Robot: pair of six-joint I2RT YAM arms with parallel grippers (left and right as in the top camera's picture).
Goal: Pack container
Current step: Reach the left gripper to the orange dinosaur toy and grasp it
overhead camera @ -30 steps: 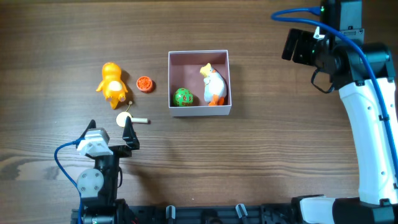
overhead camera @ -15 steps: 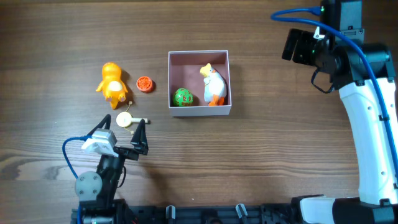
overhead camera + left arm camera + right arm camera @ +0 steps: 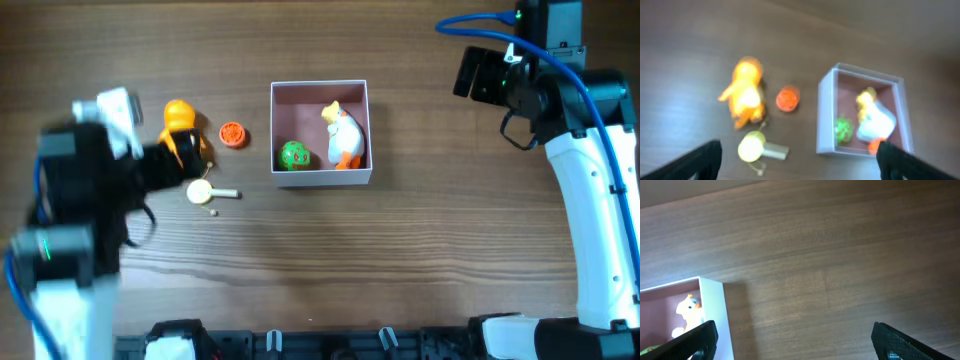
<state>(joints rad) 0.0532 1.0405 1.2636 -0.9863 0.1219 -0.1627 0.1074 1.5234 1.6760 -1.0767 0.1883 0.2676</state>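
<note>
Across the desk, the left arm is rendered as a blur, and part of an orange duck is hidden behind it. Of the left end effector and right end effector, only widely spread fingertips are seen, cut off at the frame corners. The container is set mid-desk, with a white duck and a green ball inside.

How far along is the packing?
Done: the white bird toy and green ball sit inside the container. In hand: nothing; the left hand is open above the loose toys, the right hand open and empty off to the side. Left: the orange duck, orange disc and cream round piece lie on the table outside it.
</note>
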